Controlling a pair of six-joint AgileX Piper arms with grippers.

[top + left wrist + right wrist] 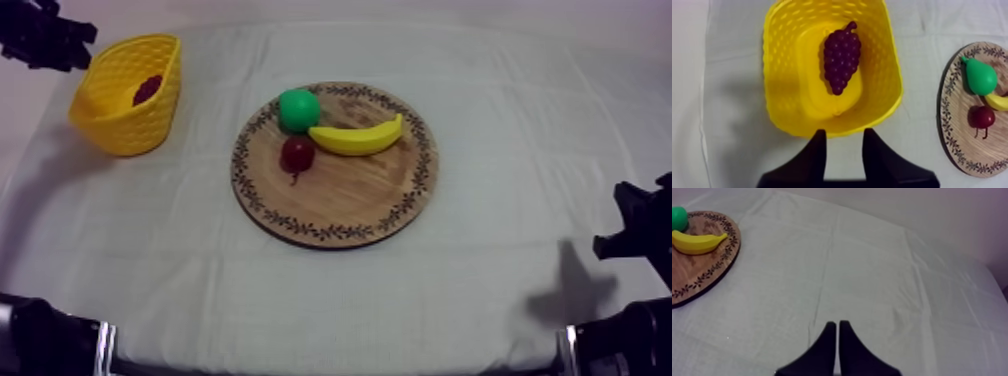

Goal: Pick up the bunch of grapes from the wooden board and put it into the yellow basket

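Left end effector [845, 134] is partly open with nothing in it, hanging just off the yellow basket [779, 85]. The bunch of grapes [842, 55] is lying inside that basket. Right end effector [837, 324] is pinched narrow and empty over bare counter [872, 278]. Pear [298, 108], banana [357, 137] and small red fruit [297, 153] sit on the board [340, 205].

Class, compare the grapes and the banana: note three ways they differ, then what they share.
Colour: the grapes are dark purple; the banana is yellow.
Place: the grapes lie in the basket; the banana lies on the board.
Shape: the grapes are a knobbly, tapering bunch; the banana is smooth and curved.
Both are toy fruit lying on their sides.
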